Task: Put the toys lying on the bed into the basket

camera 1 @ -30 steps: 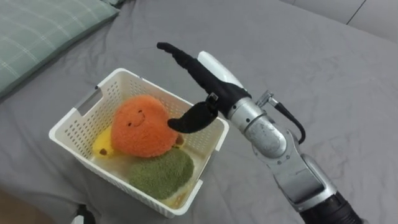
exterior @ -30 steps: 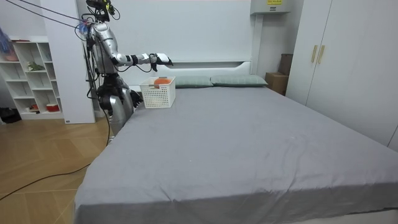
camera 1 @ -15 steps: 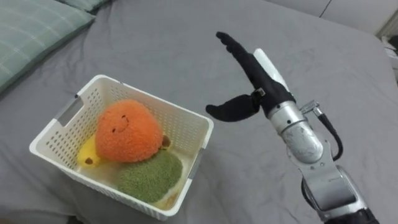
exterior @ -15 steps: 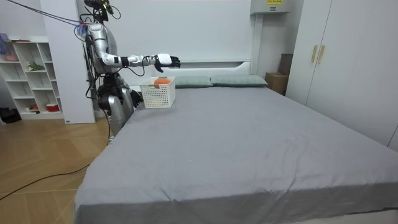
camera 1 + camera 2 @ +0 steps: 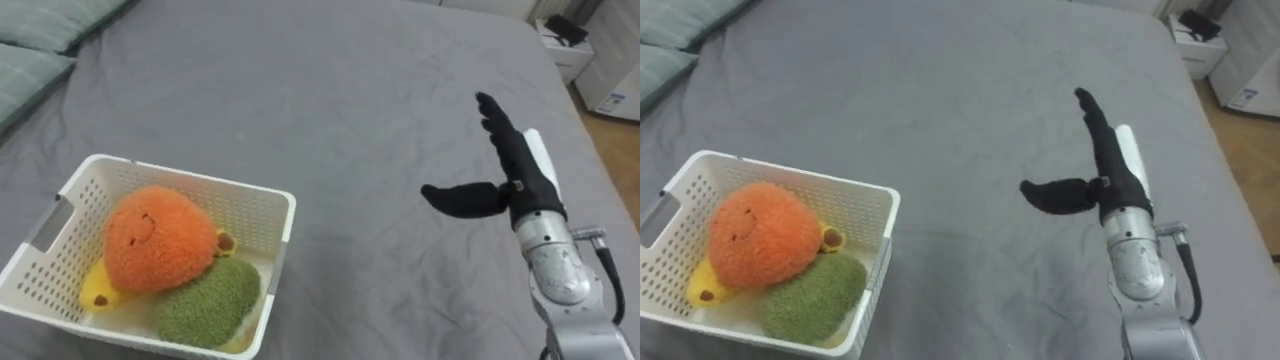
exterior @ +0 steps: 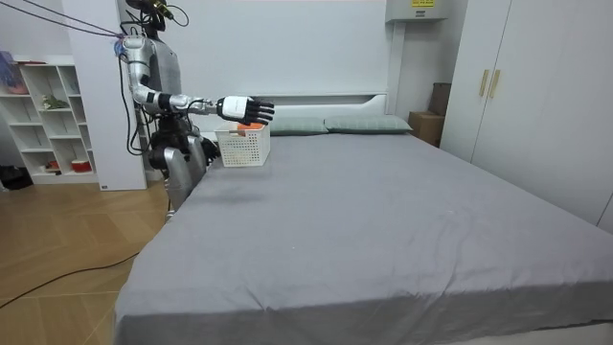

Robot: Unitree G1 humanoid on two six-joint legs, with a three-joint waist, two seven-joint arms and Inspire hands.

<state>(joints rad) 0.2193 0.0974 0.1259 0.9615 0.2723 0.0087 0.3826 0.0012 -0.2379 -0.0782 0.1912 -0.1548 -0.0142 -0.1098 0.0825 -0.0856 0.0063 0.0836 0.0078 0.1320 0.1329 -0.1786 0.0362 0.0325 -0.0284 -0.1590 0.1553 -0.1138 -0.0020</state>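
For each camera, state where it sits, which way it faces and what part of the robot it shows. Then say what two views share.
Left eye view: on the robot's head, looking down at the grey bed and white basket; shows its open right hand and forearm.
Right eye view: same head, slightly to one side, same downward look, same hand.
Room view: standing off near the bed's foot, facing its head end; shows most of the robot beside the bed.
Shared: both eye views show the orange plush toy in the basket.

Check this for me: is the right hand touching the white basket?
Apart. The left eye view shows a stretch of bare grey bedsheet between the open right hand and the white basket.
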